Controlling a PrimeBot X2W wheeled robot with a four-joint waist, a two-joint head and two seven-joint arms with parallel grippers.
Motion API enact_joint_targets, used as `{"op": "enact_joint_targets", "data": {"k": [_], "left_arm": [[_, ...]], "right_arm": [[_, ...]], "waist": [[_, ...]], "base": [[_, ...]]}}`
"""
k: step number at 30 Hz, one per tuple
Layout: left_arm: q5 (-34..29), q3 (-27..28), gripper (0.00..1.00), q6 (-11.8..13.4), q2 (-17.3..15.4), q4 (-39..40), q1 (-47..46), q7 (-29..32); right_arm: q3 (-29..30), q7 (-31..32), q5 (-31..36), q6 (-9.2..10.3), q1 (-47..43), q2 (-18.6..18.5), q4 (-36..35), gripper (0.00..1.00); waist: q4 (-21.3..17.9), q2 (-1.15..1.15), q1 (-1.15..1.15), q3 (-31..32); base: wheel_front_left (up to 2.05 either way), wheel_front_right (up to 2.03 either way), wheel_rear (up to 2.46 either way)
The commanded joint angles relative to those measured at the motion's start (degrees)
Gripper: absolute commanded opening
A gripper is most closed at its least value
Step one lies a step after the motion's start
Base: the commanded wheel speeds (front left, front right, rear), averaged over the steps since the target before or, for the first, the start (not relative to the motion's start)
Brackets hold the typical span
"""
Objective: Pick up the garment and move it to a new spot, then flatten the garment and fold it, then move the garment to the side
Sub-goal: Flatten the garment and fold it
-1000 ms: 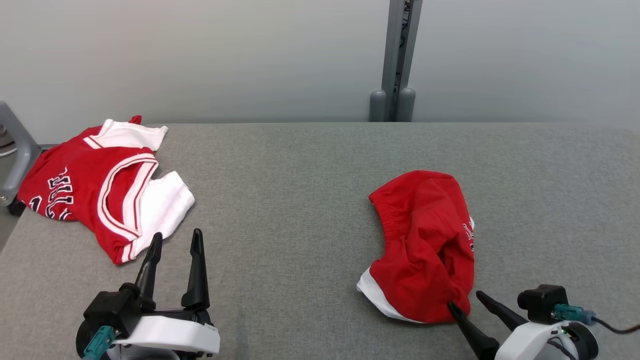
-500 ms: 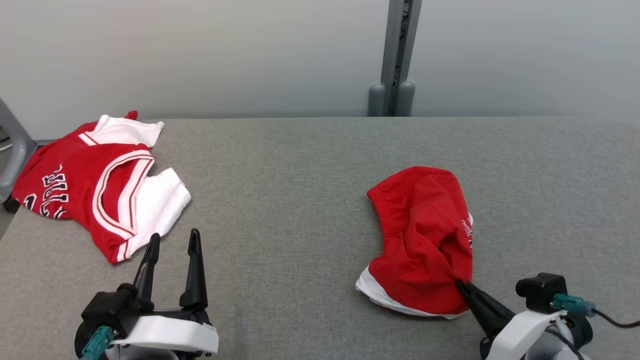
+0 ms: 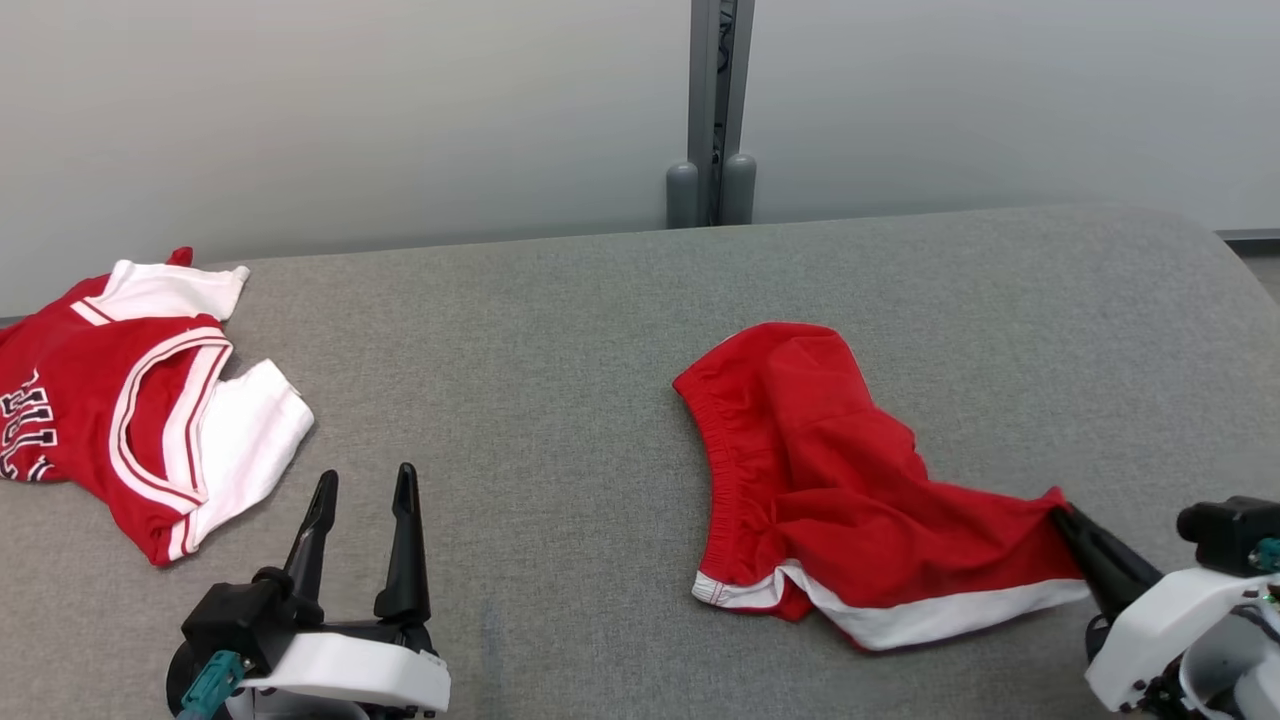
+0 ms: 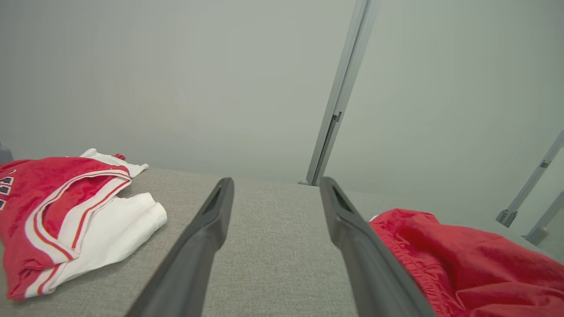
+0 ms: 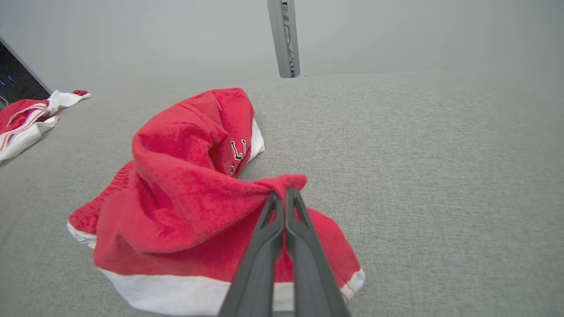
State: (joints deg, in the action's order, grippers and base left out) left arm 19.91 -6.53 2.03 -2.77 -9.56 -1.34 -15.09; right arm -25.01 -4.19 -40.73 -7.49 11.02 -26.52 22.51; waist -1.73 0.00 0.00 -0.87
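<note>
In the head view the red shorts lie right of centre on the grey table, their near corner clamped in the right gripper. The left gripper hovers well apart, fingers spread. The left wrist view puts the shorts off beyond one spread finger. In the right wrist view both fingers are pressed together on a raised red fold.

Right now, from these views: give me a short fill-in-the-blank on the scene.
1. The right fingers are ____ on the shorts.
2. The left fingers stand ____, holding nothing.
3. The jersey lies on the robot's ____ side of the table.
4. The shorts' hem band is ____.

Missing words: shut; open; left; white.
</note>
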Motion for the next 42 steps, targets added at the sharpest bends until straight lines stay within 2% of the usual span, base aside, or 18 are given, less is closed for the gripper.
{"op": "enact_joint_targets", "data": {"k": [1,2,3,5,6,7,10,18,28,31,35,37,42], "left_arm": [[0.27,-0.17,1.0,-0.04,-0.21,-0.2,-0.58,-0.11],[0.25,-0.32,1.0,-0.11,-0.22,-0.4,-0.79,-0.12],[0.17,-0.62,1.0,-0.19,-0.21,-0.71,-1.28,-0.12],[0.22,-0.81,1.0,-0.17,-0.22,-0.95,-1.61,-0.12],[0.22,-0.92,1.0,-0.18,-0.21,-1.08,-1.7,-0.12],[0.2,-1.01,1.0,-0.25,-0.21,-1.23,-1.79,-0.12],[0.14,-1.16,1.0,-0.3,-0.21,-1.63,-1.99,-0.12],[-0.26,-0.82,1.0,-0.6,-0.22,-2.03,-2.12,-0.12],[-0.63,-0.71,1.0,-1.34,-0.21,-1.77,-2.43,-0.12],[-0.35,-1.69,1.0,-1.61,-0.18,-2.47,-2.43,-0.11],[0.77,-5.52,1.0,-3.51,-0.21,-5.92,-3.4,0.06],[2.89,-8.21,1.0,-5.04,-0.19,-8.68,-4.31,2.91],[3.12,-15.1,1.0,-7.95,-0.23,-14.28,-10.05,12.93]], "right_arm": [[1.53,0.78,0.89,-0.01,-0.31,-0.52,-0.05,0.0],[2.15,1.28,1.31,-0.01,-0.47,-0.34,0.26,0.0],[3.23,2.36,2.33,-0.01,-0.7,0.16,1.22,0.29],[4.17,3.04,3.95,-0.01,-0.84,0.68,2.12,0.46],[4.83,3.02,4.6,-0.01,-0.73,1.18,2.54,0.84],[5.58,2.97,5.22,-0.01,-0.6,1.68,3.16,1.0],[7.32,2.21,7.19,-0.02,-0.34,3.36,3.68,1.0],[12.78,-4.18,11.37,-0.01,-0.64,6.62,-2.73,1.0],[17.81,-10.24,15.77,-0.01,-2.36,11.47,-6.66,1.0],[18.2,-10.81,16.7,-0.01,-2.89,12.54,-7.23,1.0],[18.23,-11.13,17.26,-0.01,-3.24,13.2,-6.71,1.0],[18.3,-11.09,17.19,-0.01,-2.85,13.03,-6.67,1.0],[18.6,-11.09,17.43,-0.01,-1.73,12.28,-7.41,1.0]], "waist": [[-0.3,0.0,0.0,-0.43],[-0.36,0.0,0.0,-0.58],[-0.35,0.0,0.0,-0.88],[-0.34,0.0,0.0,-1.14],[-0.37,0.0,0.0,-1.24],[-0.41,0.0,0.0,-1.33],[-0.44,0.0,0.0,-1.46],[-1.39,0.0,0.0,-0.85],[-2.0,0.0,0.0,-0.16],[-2.12,0.0,0.0,-0.36],[-2.39,0.0,0.0,-0.65],[-2.61,0.0,0.0,-0.84],[-3.27,0.0,0.0,-1.78]], "base": [[0.0,0.0,0.0],[0.0,0.0,0.0],[0.0,0.0,0.0],[0.0,0.0,0.0],[0.0,0.0,0.0],[0.0,0.0,0.0],[0.0,0.0,0.0],[0.0,0.0,0.0],[0.0,0.0,0.0],[0.0,0.0,0.0],[0.0,0.0,0.0],[0.0,0.0,0.0],[0.0,0.0,0.0]]}}
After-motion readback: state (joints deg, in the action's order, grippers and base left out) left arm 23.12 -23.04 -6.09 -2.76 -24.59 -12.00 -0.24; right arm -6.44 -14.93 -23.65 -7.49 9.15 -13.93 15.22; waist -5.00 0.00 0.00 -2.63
